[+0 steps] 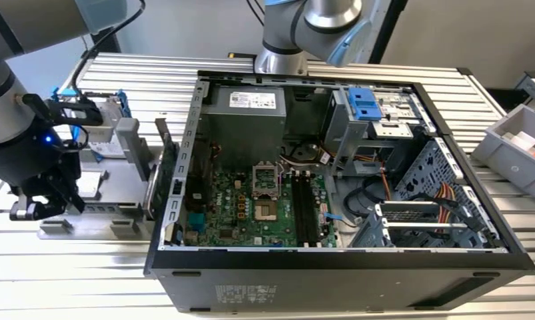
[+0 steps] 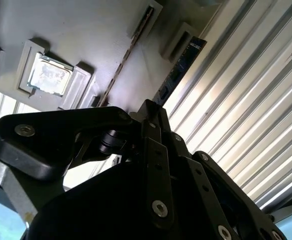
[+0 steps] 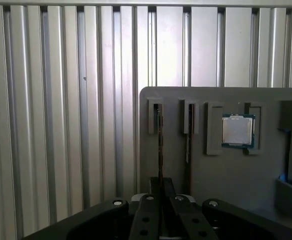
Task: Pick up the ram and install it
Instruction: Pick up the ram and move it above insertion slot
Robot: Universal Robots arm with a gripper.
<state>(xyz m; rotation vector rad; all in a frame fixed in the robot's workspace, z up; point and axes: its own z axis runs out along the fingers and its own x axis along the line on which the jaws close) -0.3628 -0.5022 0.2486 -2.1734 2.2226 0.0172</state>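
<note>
Exterior view evenly bright; strong glare on ribbed table (image 2: 236, 115) in second wrist view.

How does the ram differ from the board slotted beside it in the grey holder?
The ram is held above the outermost slot; the other board is one slot nearer the CPU. The claw holds the ram, not the other board. Only the other board stands on edge in the grey holder.
</note>
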